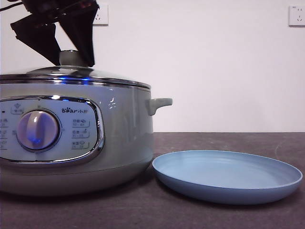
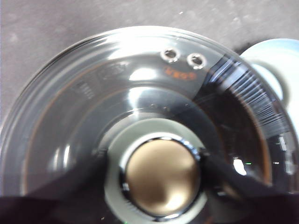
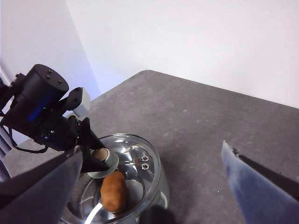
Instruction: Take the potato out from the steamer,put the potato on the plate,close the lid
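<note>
The steamer stands at the left with its glass lid seated on the rim. My left gripper hangs over it, its open jaws close on either side of the lid's knob. Through the glass, the right wrist view shows the orange-brown potato lying inside. The light-blue plate rests on the table to the right of the steamer, with nothing on it. My right gripper hovers high above the table, open and holding nothing.
A stubby side handle sticks out of the steamer toward the plate. The dark grey table runs back to a white wall with two sockets.
</note>
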Controlling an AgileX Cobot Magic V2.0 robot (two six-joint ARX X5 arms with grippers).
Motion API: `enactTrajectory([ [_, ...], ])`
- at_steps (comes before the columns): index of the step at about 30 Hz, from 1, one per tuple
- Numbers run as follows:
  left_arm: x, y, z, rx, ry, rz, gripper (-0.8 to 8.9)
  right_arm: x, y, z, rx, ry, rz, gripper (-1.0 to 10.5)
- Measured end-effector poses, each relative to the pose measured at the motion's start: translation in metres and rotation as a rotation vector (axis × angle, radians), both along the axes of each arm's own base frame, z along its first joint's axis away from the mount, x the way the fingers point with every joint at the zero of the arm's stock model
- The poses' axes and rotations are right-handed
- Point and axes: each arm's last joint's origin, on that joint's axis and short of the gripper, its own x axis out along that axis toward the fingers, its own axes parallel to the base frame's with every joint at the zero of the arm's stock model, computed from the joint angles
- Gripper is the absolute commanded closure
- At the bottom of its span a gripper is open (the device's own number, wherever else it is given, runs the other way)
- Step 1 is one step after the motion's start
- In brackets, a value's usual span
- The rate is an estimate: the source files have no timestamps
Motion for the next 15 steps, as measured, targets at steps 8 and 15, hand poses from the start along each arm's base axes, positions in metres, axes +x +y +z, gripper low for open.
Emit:
enactTrajectory([
  [8,0.000,-0.001,0.001,0.007,-0.005,-0.012,8.22,0.000,0.000,0.000,0.000,0.000,0.000,4.5],
  [15,0.000,-0.001,0.010,0.020,0.012,-0.018,8.22,0.000,0.000,0.000,0.000,0.000,0.000,4.5],
])
